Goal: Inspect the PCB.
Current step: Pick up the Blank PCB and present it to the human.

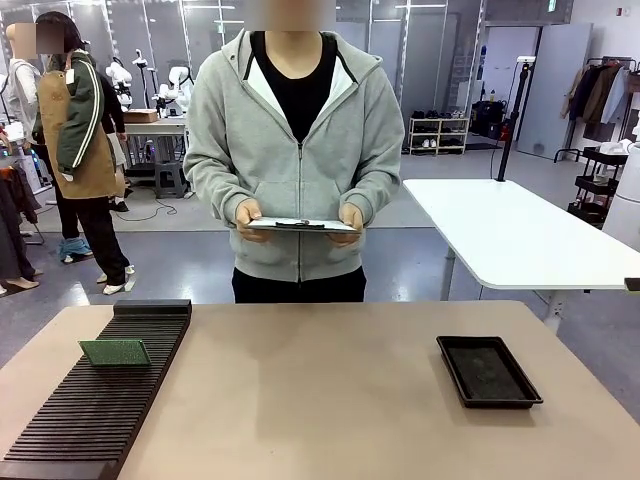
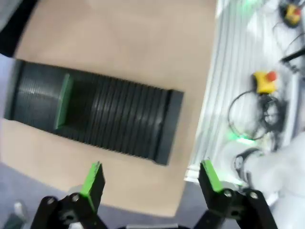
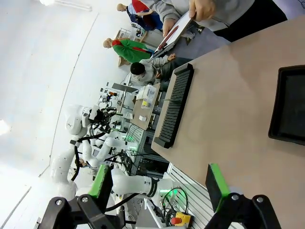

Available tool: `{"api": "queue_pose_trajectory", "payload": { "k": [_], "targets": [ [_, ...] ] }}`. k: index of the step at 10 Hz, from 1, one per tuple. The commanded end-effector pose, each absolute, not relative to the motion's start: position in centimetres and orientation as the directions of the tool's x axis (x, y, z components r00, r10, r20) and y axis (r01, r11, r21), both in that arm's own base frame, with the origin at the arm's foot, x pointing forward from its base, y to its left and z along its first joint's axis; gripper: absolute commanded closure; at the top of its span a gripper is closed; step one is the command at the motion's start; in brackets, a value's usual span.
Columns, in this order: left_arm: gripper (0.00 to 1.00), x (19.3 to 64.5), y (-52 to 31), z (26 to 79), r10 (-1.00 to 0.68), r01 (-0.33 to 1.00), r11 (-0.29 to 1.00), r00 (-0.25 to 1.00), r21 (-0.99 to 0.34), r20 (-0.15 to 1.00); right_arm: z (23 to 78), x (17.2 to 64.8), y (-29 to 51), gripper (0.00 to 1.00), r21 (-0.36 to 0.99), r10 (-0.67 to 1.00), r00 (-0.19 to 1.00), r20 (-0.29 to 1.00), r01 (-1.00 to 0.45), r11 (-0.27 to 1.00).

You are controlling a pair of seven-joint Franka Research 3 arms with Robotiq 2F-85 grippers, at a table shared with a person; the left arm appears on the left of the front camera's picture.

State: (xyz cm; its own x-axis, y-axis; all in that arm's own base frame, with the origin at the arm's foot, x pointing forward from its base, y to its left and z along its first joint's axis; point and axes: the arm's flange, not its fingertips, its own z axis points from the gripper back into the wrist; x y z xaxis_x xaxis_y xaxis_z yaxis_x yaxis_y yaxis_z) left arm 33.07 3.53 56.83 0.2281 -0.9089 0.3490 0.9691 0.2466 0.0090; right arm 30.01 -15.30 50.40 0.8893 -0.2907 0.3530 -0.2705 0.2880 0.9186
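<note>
PCB slotted in rack, well apart from L tool, R tool; both spread wide, empty.

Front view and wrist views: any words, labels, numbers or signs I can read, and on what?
No text can be read.
Small thin green circuit board standing in the black slotted rack: speckled face, markings too small.
Shallow black rectangular tray: no print visible.
Thin grey slab in the person's hands: seen edge-on, face hidden.
</note>
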Motion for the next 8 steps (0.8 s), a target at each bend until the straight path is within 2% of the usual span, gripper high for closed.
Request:
{"api": "queue_pose_trajectory", "payload": {
  "k": [1, 2, 3, 6, 8],
  "targets": [
    [0.0, 33.0, 4.0, 54.2, -0.921, 0.962, 0.255, 0.211, 0.098, 0.326, 50.6, 30.2, -15.3, 0.0, 0.914, -0.291, 0.881, 0.373, -0.295, 0.28],
    [0.0, 32.9, 4.3, 54.1, -0.906, 0.956, 0.285, 0.244, 0.072, 0.345, 50.6, 30.2, -15.3, 0.0, 0.914, -0.291, 0.881, 0.373, -0.295, 0.28],
    [0.0, 33.5, 3.3, 55.7, -0.929, 0.971, 0.232, 0.203, 0.061, 0.309, 50.6, 30.2, -15.3, 0.0, 0.914, -0.291, 0.881, 0.373, -0.295, 0.28],
    [0.0, 33.5, 3.3, 55.7, -0.929, 0.971, 0.232, 0.203, 0.061, 0.309, 50.6, 30.2, -15.3, 0.0, 0.914, -0.291, 0.881, 0.373, -0.295, 0.28],
    [0.0, 34.8, 4.1, 53.6, -0.932, 0.97, 0.215, 0.17, 0.11, 0.32, 50.6, 30.2, -15.3, 0.0, 0.914, -0.291, 0.881, 0.373, -0.295, 0.28]
  ]
}}
